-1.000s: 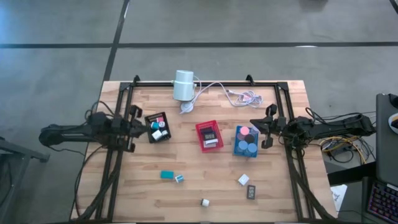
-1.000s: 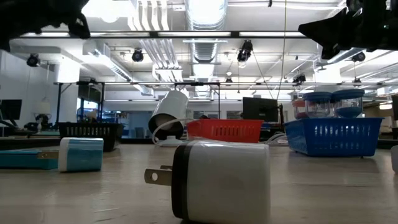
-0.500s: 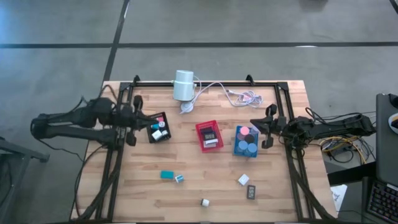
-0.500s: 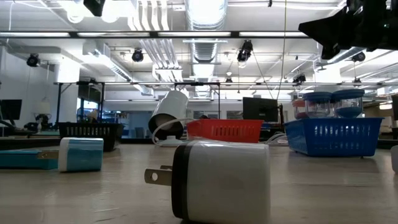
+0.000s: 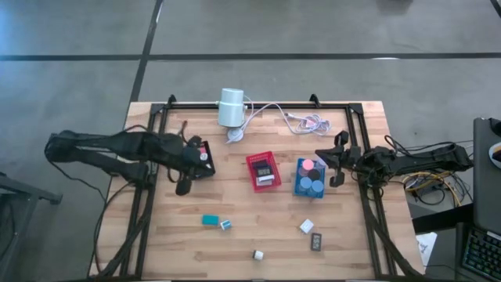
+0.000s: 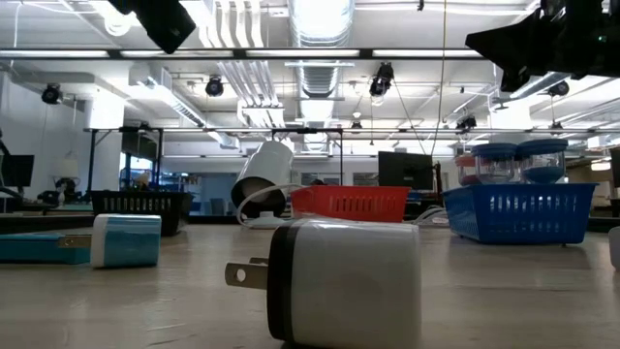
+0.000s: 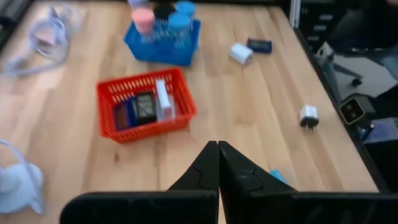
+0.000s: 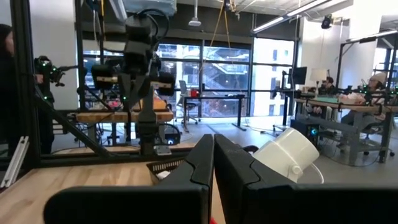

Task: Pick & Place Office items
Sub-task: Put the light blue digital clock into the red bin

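The left claw (image 5: pixel 182 188), fingers pressed together and carrying nothing, hangs above the desk (image 5: pixel 235 251) at the near edge of the black tray (image 5: pixel 205 150), whose contents its arm partly hides from above. The loose office items lie toward the near edge of the desk from it: nearest are a teal block (image 5: pixel 210 220) and a small teal-and-white piece (image 5: pixel 225 225) just beside it, near and a little right of the claw. The teal block's long axis runs left to right across the desk. A white plug adapter (image 5: pixel 257 254) sits closer still to the near edge, at mid-desk.

In the left wrist view the joined fingertips (image 7: pixel 217 149) point across the desk toward the red tray (image 7: pixel 145 106), with the blue tray (image 7: pixel 165 43) and its round pots beyond.

The right claw (image 5: pixel 340 159), also shut and empty, waits at the desk's right side just beside the blue tray. A white block (image 5: pixel 306 226) and a dark block (image 5: pixel 316 242) lie on the near right, closer to this arm than to the left one.

By the look of it, the teal pair falls to the left arm, which would have to open its fingers and swing toward the near edge to straddle the block across its short side.
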You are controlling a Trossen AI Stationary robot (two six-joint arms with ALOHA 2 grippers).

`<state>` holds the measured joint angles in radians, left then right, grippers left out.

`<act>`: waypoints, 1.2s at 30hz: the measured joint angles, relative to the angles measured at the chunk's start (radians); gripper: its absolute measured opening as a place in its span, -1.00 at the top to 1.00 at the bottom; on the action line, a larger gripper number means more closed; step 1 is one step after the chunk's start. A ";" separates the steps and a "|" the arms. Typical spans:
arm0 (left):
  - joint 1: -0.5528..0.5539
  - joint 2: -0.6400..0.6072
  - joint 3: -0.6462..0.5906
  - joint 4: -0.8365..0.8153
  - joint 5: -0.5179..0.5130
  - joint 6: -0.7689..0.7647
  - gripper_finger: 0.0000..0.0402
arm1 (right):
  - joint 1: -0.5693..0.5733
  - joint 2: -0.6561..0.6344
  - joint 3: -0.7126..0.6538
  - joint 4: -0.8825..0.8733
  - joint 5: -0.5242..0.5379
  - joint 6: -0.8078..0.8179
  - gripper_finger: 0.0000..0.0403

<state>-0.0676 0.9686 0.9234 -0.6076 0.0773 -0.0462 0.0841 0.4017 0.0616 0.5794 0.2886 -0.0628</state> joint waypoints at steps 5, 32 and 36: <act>-0.075 0.071 0.007 0.000 -0.013 -0.096 0.99 | 0.000 0.000 0.000 0.004 0.000 0.000 0.96; -0.381 0.453 0.006 0.000 -0.091 -0.332 0.28 | 0.001 0.001 0.000 0.029 0.000 0.000 0.96; -0.405 0.515 0.006 -0.003 -0.080 -0.333 -0.06 | 0.001 0.001 0.000 0.029 0.000 0.001 0.96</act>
<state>-0.4729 1.4833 0.9291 -0.6103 -0.0029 -0.3790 0.0849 0.4030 0.0616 0.6083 0.2886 -0.0618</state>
